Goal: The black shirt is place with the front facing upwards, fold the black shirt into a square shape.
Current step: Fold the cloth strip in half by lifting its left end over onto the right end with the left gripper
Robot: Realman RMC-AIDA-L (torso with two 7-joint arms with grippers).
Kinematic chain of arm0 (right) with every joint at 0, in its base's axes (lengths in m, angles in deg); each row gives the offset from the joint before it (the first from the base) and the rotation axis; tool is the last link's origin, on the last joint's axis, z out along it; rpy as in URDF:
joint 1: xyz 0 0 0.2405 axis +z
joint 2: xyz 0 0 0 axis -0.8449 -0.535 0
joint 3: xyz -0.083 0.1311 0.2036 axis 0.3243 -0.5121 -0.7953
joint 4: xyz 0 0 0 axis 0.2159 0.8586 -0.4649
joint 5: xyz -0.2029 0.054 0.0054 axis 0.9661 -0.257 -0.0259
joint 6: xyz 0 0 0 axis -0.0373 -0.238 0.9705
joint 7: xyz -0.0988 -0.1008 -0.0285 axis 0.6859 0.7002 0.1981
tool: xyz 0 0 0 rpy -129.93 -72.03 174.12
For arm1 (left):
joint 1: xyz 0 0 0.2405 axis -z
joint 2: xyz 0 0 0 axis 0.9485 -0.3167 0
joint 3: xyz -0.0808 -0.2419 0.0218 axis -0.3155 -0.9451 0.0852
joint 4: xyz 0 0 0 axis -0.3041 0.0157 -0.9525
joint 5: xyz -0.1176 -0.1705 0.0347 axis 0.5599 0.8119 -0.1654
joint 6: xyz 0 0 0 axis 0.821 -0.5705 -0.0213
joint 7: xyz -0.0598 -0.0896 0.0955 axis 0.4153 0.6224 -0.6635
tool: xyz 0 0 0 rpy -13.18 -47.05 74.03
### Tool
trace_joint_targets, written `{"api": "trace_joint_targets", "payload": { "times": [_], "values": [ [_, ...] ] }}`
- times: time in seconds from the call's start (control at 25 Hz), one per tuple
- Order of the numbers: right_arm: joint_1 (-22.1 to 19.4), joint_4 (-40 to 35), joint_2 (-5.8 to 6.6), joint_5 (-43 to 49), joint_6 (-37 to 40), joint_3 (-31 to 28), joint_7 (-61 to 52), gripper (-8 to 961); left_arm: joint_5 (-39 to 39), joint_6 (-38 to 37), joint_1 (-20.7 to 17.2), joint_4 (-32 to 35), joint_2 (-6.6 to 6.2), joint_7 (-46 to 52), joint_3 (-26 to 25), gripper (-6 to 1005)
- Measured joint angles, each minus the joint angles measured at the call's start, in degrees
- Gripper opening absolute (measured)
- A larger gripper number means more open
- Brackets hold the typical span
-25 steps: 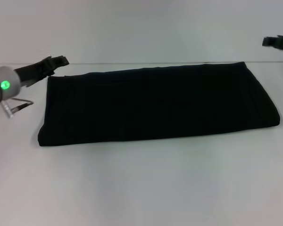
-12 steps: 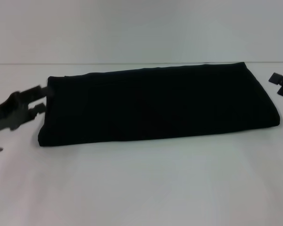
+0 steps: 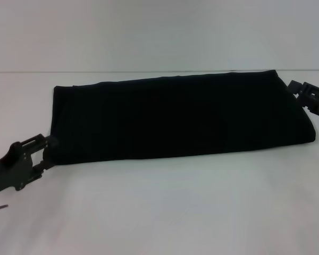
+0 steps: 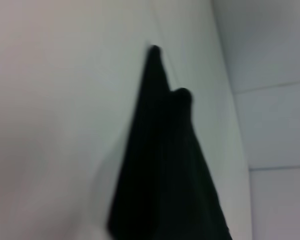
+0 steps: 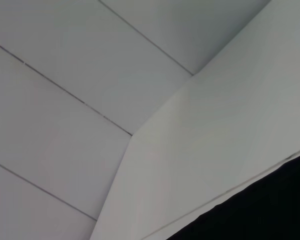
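The desk carries the black shirt, already folded into a long band across its middle; a crosswise fold is left to square it. The left gripper, jaws parted, reaches the near-left corner. The right gripper waits beside the right end, its jaws open.

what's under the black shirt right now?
The black shirt lies flat on the white table, folded into a long band. Only table shows around its edges; whatever is beneath or inside the folds is covered. The left gripper sits at its near-left corner.
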Motion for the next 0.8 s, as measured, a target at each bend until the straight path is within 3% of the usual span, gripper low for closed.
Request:
{"api": "trace_joint_targets", "payload": {
  "times": [0.44, 0.64, 0.8],
  "values": [
    [0.5, 0.9, -0.21, 0.1, -0.8, -0.1, 1.5, 733, 2.7, 3.6, 0.9, -4.3, 0.22, 0.9, -1.1, 688],
    [0.5, 2.1, -0.25, 0.1, -1.1, -0.1, 2.0, 732, 0.3, 9.9, 2.2, -6.6, -0.48, 1.2, -0.1, 688],
    [0.6, 2.3, -0.14, 0.1, -1.2, 0.0, 2.0, 732, -0.1, 8.6, 2.2, -5.8, -0.60, 1.1, -0.4, 688]
  ]
}}
